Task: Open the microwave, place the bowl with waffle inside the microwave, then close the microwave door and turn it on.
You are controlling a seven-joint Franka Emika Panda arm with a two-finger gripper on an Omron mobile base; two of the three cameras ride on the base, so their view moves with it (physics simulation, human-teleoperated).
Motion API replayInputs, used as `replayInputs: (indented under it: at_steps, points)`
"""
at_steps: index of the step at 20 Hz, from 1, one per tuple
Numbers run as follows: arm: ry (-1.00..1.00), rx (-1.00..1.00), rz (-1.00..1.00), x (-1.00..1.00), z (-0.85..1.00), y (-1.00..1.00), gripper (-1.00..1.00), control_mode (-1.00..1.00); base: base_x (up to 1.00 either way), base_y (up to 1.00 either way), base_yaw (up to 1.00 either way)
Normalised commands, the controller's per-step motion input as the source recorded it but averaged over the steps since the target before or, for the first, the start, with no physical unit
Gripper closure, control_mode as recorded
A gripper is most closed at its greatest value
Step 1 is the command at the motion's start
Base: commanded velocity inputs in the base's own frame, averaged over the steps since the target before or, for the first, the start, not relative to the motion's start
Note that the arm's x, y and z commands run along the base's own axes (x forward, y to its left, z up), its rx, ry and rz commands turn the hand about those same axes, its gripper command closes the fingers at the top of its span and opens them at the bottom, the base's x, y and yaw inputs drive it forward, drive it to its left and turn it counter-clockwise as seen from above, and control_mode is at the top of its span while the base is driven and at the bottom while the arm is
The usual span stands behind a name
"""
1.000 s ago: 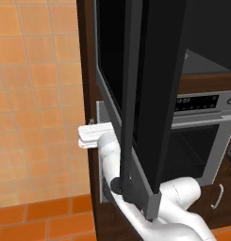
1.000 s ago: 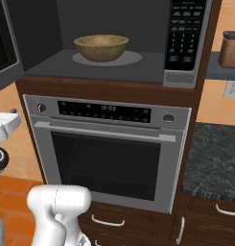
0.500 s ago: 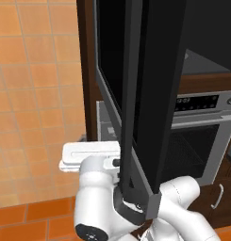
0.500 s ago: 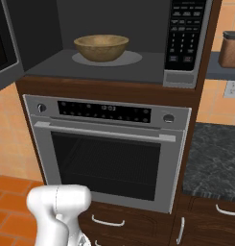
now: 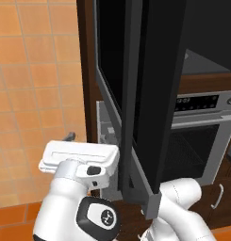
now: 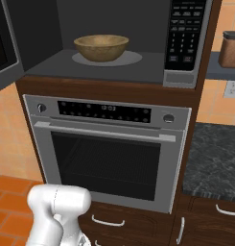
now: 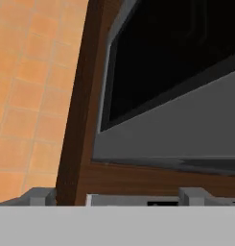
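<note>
The microwave (image 6: pixel 185 36) stands open, its dark cavity bare to the room. On the turntable inside sits the tan bowl (image 6: pixel 100 47); what lies in it is hidden from this angle. The microwave door (image 5: pixel 152 94) is swung out to the left, edge-on to the left base view, and its edge shows at the left border (image 6: pixel 5 48) of the right base view. My gripper (image 5: pixel 84 142) hangs low on the outer, left side of the door, apart from it. In the hand view the gripper (image 7: pixel 117 197) is open and empty, facing the door's black glass (image 7: pixel 176 57).
A grey oven (image 6: pixel 109 153) with a bar handle fills the cabinet under the microwave. Dark stone counter (image 6: pixel 216 153) and a brown canister (image 6: pixel 230 48) lie to the right. An orange tiled wall (image 5: pixel 32 70) runs left of the cabinet. Wooden drawers (image 6: pixel 109 222) sit below the oven.
My hand has drawn down and back towards the base on the left of the open door, leaving the right base view's left edge. Door and bowl have not moved.
</note>
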Motion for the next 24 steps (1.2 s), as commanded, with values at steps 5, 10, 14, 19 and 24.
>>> replayInputs:
  at_steps: [5, 10, 14, 19, 24]
  points:
    - [-0.09, -0.02, -0.22, -0.14, 0.02, 0.16, -1.00, -1.00, 0.00, 0.00, 0.00]
    - [-0.06, 0.00, -0.30, -0.02, 0.25, 0.00, -1.00, -1.00, 0.00, 0.00, 0.00]
    - [-0.04, 0.00, -0.30, -0.05, 0.16, 0.00, -1.00, -1.00, 0.00, 0.00, 0.00]
    - [-0.01, 0.00, -0.21, -0.11, 0.10, -0.26, -1.00, -1.00, 0.00, 0.00, 0.00]
    - [-0.06, 0.00, -0.06, -0.14, 0.00, -0.63, -1.00, -1.00, 0.00, 0.00, 0.00]
